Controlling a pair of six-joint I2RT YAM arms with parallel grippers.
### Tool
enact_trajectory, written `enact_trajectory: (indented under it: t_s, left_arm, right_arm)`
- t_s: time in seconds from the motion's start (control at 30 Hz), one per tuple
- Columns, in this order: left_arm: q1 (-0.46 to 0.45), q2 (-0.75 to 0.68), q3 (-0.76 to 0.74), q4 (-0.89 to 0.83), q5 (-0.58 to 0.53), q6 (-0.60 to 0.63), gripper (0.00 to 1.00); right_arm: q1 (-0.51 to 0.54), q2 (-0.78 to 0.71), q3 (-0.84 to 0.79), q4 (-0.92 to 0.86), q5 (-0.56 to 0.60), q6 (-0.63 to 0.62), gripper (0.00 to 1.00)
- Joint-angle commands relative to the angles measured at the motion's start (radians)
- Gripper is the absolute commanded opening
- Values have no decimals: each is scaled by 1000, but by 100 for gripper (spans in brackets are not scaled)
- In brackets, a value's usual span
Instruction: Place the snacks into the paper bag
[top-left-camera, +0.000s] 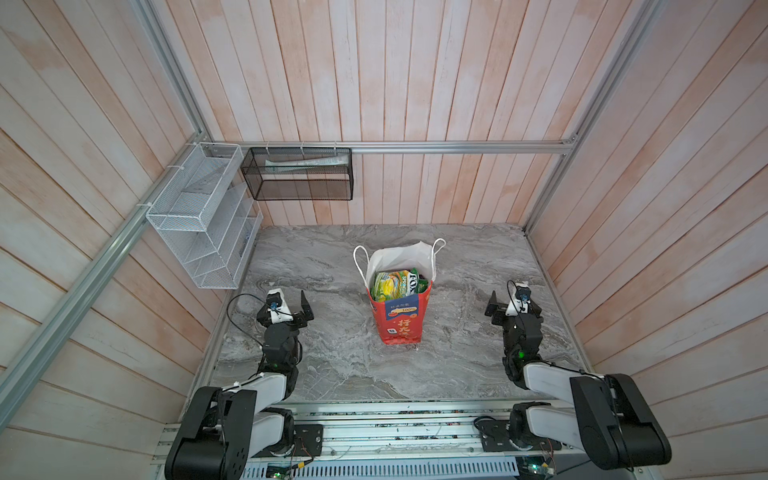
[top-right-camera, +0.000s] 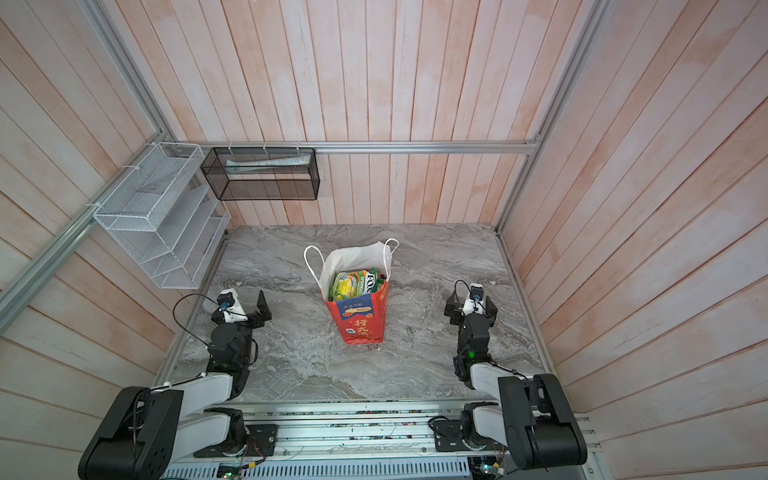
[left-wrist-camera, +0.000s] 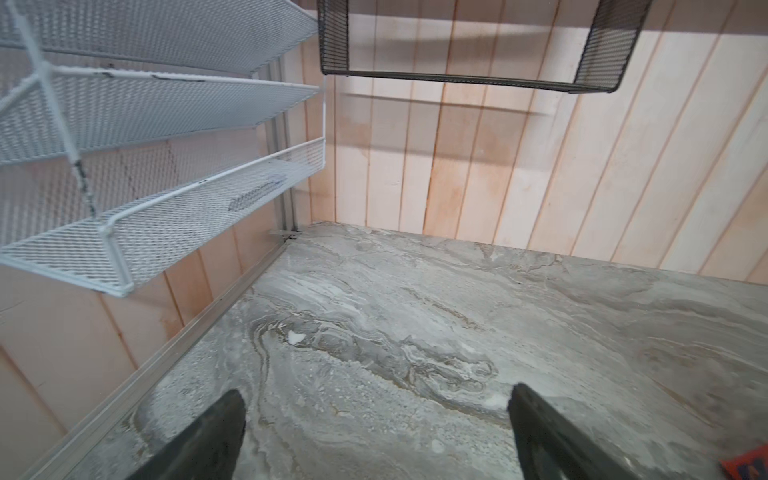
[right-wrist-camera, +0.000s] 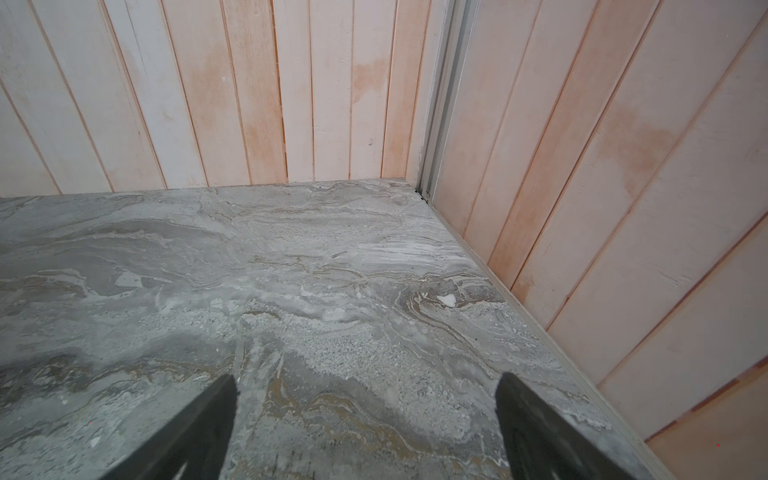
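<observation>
1. Snacks (top-left-camera: 395, 284) sit inside the paper bag (top-left-camera: 401, 324), filling it close to the mouth; I can read a green and yellow packet on top with FOX'S lettering; the packets beneath it I cannot count.
2. Paper bag (top-right-camera: 363, 324) stands upright near the middle of the worktop (top-left-camera: 332, 374) in both top views; its red face and blue panel turn toward me, and its white cord handles splay to either side.
3. Left end effector (top-left-camera: 291, 305) hangs over the worktop to the left of the bag, well apart from it; its jaws are spread wide and released, grasping nothing; from its wrist camera (left-wrist-camera: 374, 399) I see only bare marble between the two dark fingers.
4. Right end effector (top-left-camera: 511, 305) mirrors it on the bag's right, also well apart; jaws wide, released, nothing between them; its wrist camera (right-wrist-camera: 368, 384) shows marble and the wall corner.
5. White mesh rack (top-left-camera: 199, 232) hangs on the left wall; black mesh basket (top-left-camera: 299, 174) hangs from the back rail just beside it.
</observation>
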Motion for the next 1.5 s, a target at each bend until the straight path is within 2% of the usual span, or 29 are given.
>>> enact_trajectory:
  t_s: [0.0, 0.07, 0.17, 0.2, 0.23, 0.3, 0.5, 0.63, 0.73, 0.8, 0.87, 1.03, 1.27, 1.47]
  left_arm:
    - [11, 59, 9, 71, 7, 24, 100]
    - [18, 134, 1, 166, 15, 23, 100]
    - [17, 319, -10, 395, 64, 53, 100]
    - [16, 351, 2, 408, 64, 56, 100]
    - [15, 351, 14, 395, 55, 56, 100]
    - [18, 298, 73, 199, 50, 33, 100]
    - [31, 317, 144, 82, 55, 23, 100]
    - [35, 318, 145, 82, 58, 22, 100]
    - [36, 317, 145, 79, 60, 20, 100]
    - [36, 316, 146, 79, 61, 20, 100]
    - [36, 316, 147, 77, 61, 21, 100]
    - [36, 317, 152, 73, 62, 20, 100]
    - [37, 315, 145, 78, 62, 20, 100]
    - [37, 315, 146, 77, 62, 20, 100]
  right_arm:
    - [-15, 7, -6, 41, 6, -6, 98]
    - [-29, -1, -13, 45, -5, 5, 98]
    - [-84, -1, -14, 51, -31, 49, 98]
    - [-106, -4, -20, 60, -54, 67, 98]
    - [-124, -5, -29, 76, -79, 75, 98]
    - [-149, 6, -40, 123, -126, 73, 98]
    - [-197, 63, 11, 98, -286, 88, 98]
    - [-200, 196, -86, 401, -348, 85, 98]
    - [-196, 310, -64, 510, -444, 56, 98]
    - [-193, 295, -41, 446, -450, 47, 98]
    - [-192, 250, -3, 302, -453, 40, 98]
    - [-185, 272, 80, 176, -465, 27, 98]
    - [-150, 269, 74, 183, -392, 9, 98]
    - [-149, 267, 79, 171, -392, 13, 98]
